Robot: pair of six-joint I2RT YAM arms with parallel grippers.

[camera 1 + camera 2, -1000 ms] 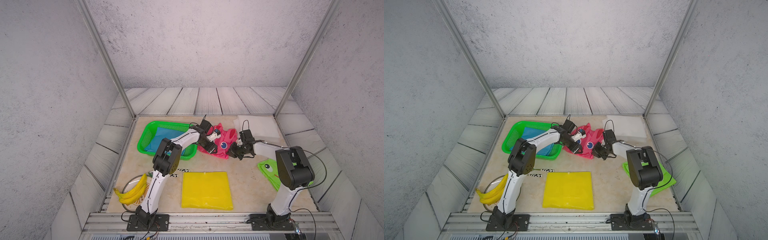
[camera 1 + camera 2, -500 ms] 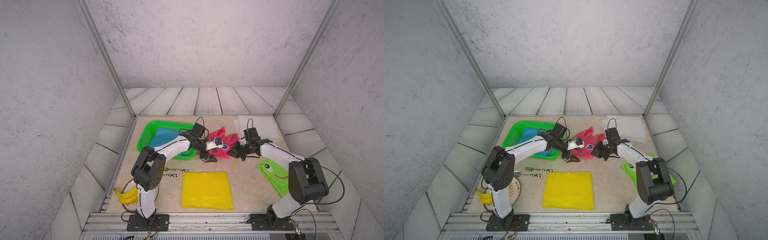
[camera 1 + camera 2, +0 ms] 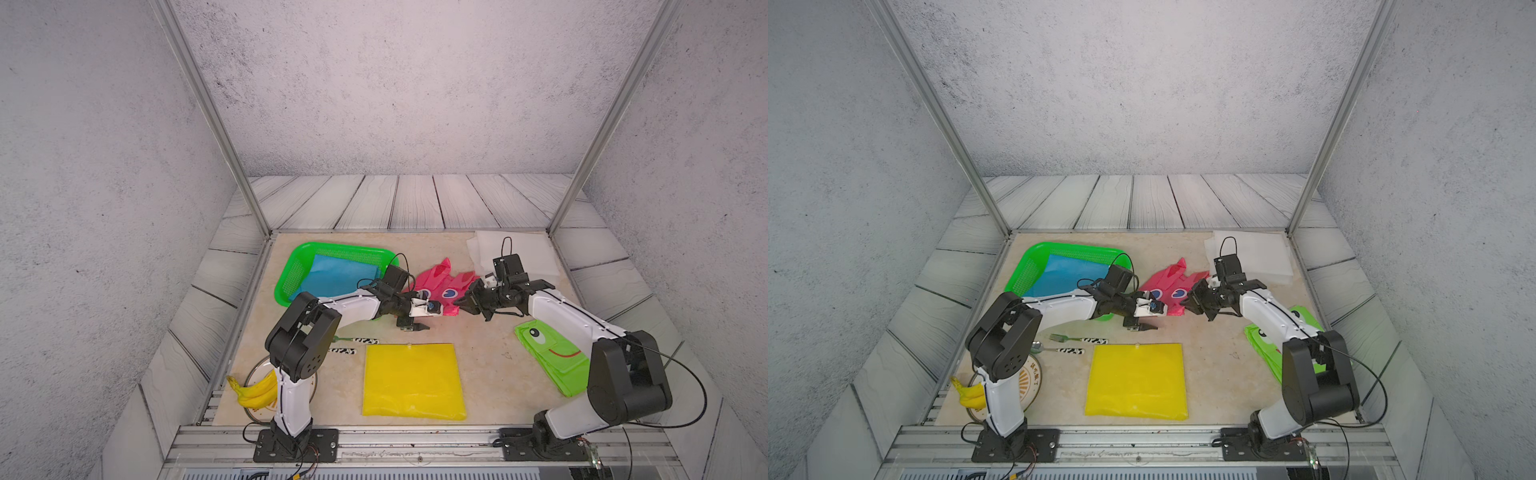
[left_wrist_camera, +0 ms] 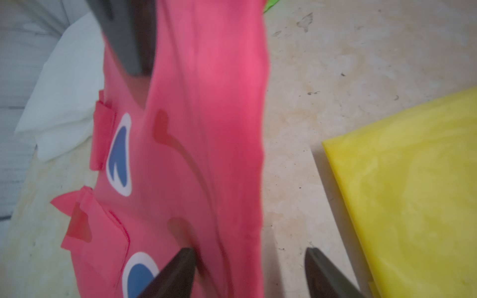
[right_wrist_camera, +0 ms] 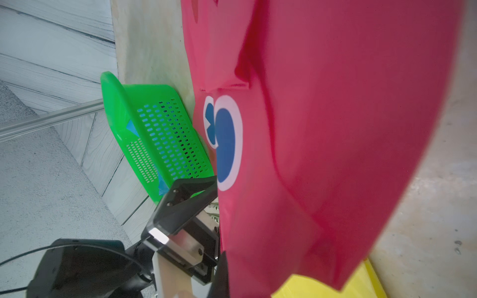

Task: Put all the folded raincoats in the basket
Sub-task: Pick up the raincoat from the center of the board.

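While right end effector [image 3: 459,302], half-hidden, seemingly clamps pink raincoat [image 3: 446,286], left end effector [image 4: 249,251] gapes.

Left wrist view: left tool [image 4: 249,254] fingers cut off by frame edge, dark blurred tips alone show; pink raincoat with blue cartoon eyes [image 4: 196,144] runs out of frame.
Right tool [image 3: 459,303]: fingertips hidden behind pink raincoat in right wrist view.
Both top views: near corner of bright green perforated plastic basket [image 3: 291,270] and folded blue sheet [image 3: 336,274] inside it covered by left arm; round plate [image 3: 1037,386] and yellow bananas [image 3: 253,392] partly behind same arm, plate lettering too small to read; lime-green frog-faced folded raincoat [image 3: 544,345] partly under right arm.
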